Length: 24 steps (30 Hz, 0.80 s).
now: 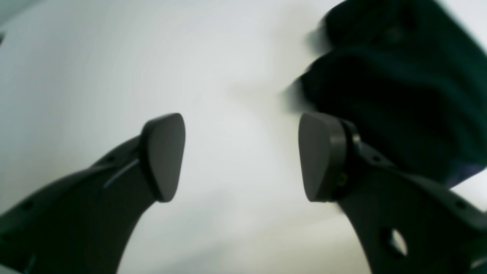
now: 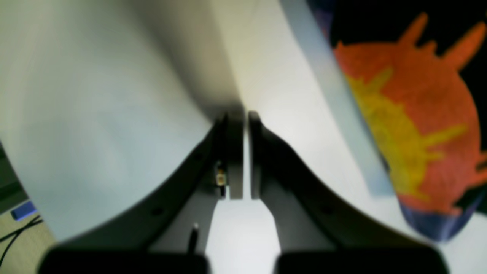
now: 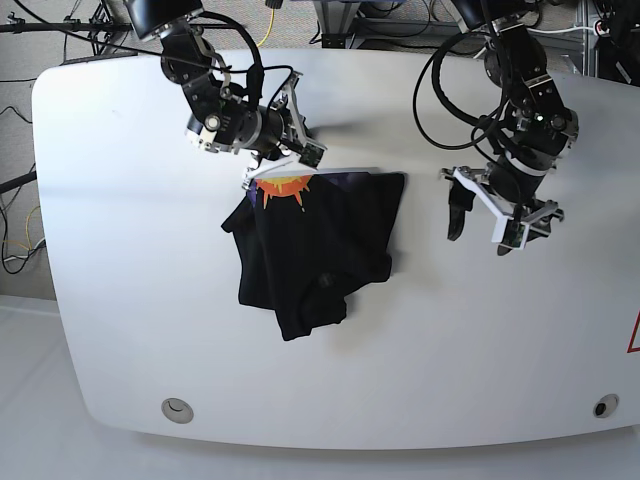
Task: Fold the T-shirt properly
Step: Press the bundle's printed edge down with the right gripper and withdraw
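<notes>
One T-shirt (image 3: 310, 255), black, lies crumpled near the middle of the counter (image 3: 120, 250), its orange-yellow sunburst print (image 3: 284, 186) facing up at the far edge of the cloth. Two arms reach in from the far side. The right claw (image 3: 252, 180), at the left of the base view, is closed with its pads together and nothing visibly between them, just at the print's edge. The left claw (image 3: 485, 215), at the right, stands open and empty, apart from the shirt's right edge. The counter is white with rounded corners and two round fittings (image 3: 177, 408) near its front corners. Cables (image 3: 20, 235) trail over the floor beyond it.
</notes>
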{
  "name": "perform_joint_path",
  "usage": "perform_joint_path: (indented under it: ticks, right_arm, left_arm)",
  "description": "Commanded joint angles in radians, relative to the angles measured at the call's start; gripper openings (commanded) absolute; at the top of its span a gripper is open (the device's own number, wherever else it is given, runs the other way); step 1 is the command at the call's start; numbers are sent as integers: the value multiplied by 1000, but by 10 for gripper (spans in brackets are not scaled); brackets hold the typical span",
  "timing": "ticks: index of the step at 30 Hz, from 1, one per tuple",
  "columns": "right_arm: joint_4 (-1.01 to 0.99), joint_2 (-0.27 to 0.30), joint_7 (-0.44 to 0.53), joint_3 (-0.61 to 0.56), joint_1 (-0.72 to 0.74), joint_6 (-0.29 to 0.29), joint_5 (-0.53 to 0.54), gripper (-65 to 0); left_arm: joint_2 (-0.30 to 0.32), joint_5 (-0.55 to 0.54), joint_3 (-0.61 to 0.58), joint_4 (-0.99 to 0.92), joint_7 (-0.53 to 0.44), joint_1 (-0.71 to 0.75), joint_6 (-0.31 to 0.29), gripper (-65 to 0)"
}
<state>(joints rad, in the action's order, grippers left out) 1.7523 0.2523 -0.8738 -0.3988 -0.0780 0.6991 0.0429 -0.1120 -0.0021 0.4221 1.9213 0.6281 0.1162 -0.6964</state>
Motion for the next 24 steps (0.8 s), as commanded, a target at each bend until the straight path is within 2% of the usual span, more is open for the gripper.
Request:
perform_joint_path:
  ticks: [1, 10, 18, 24]
  right_arm:
    - [-56, -24, 3, -27, 56, -1, 4, -631]
    - [-228, -104, 6, -27, 183, -1, 4, -631]
    - [-358, -161, 11, -25, 292, -1, 2, -631]
    - [-452, -186, 67, -25, 367, -1, 2, -631]
  left_arm:
    - [15, -20, 41, 17, -27, 17, -2, -224]
    - [21, -20, 163, 13, -27, 99, -2, -224]
    - [19, -20, 218, 11, -27, 130, -2, -224]
    - [18, -19, 235, 11, -27, 144, -2, -224]
